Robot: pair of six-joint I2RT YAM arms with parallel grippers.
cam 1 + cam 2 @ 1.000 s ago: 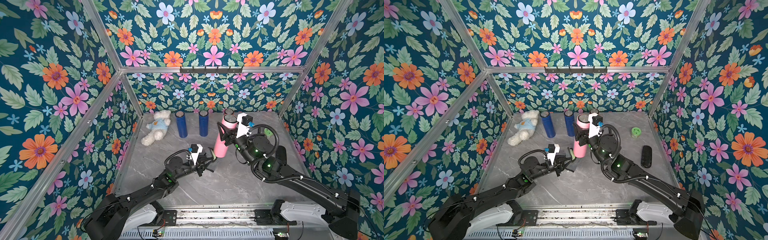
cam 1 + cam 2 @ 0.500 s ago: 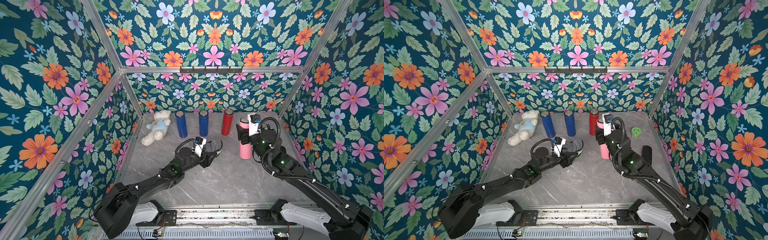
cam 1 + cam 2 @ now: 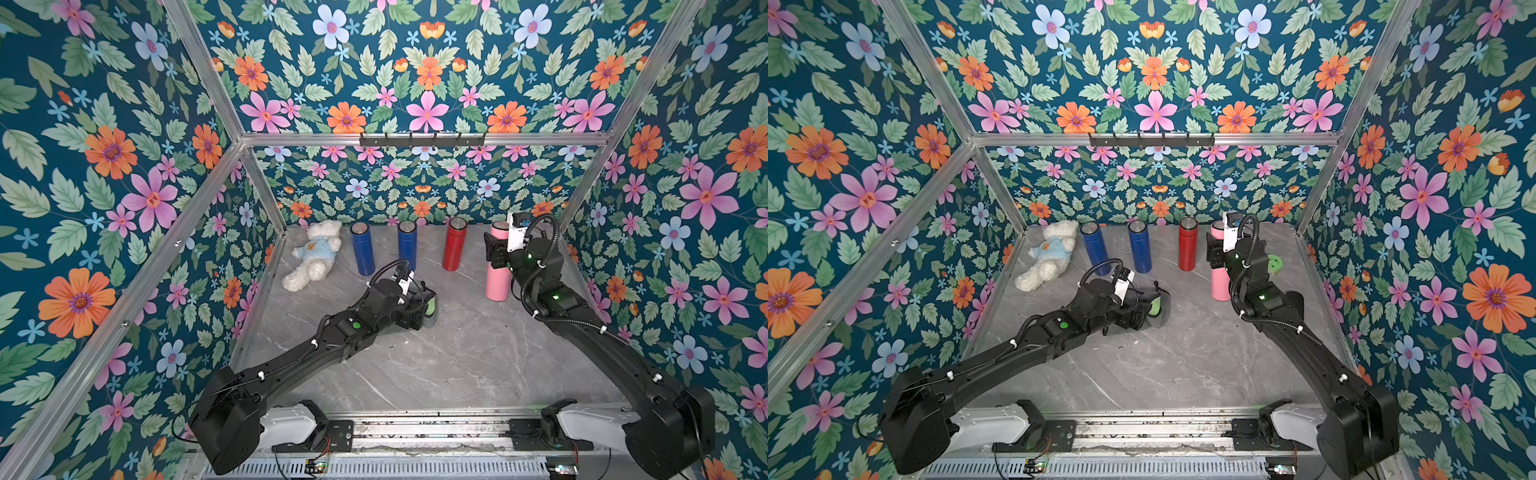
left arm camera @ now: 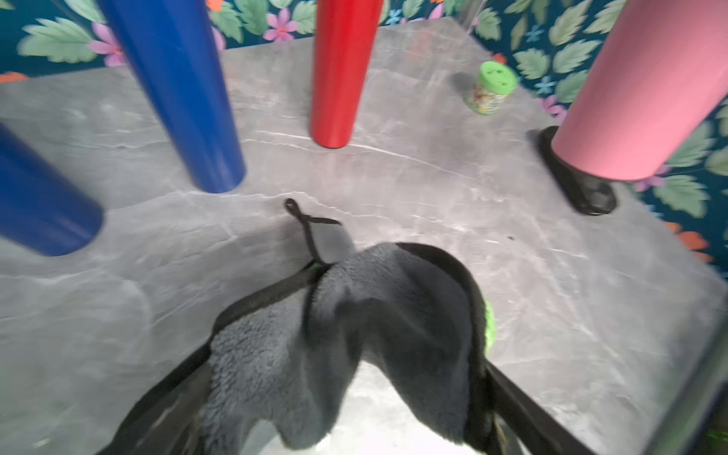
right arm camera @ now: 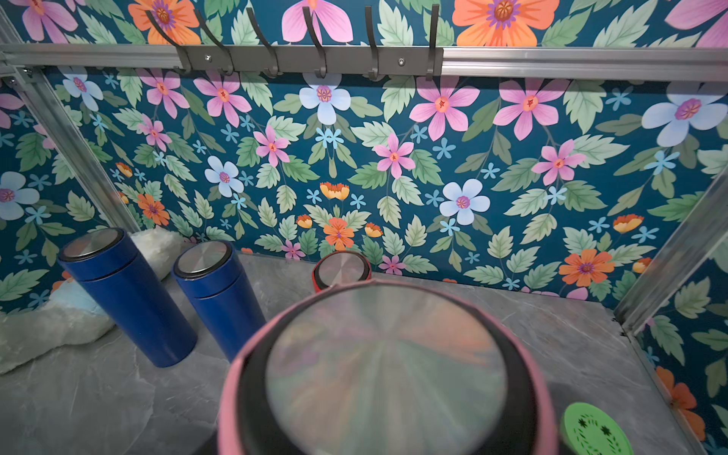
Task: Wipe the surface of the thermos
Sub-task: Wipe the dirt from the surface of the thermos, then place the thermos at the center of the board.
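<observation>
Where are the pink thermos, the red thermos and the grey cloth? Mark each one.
pink thermos [image 3: 498, 284]: in a top view, on its lower body.
red thermos [image 3: 454, 249]: in a top view, on its mid body.
grey cloth [image 4: 346, 335]: left wrist view, on the middle of the fleece.

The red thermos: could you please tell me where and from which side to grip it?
Probably its mid-body, coming level from the front: the red thermos stands upright, a slim cylinder, with gaps to the nearer blue thermos and the pink thermos either side.
</observation>
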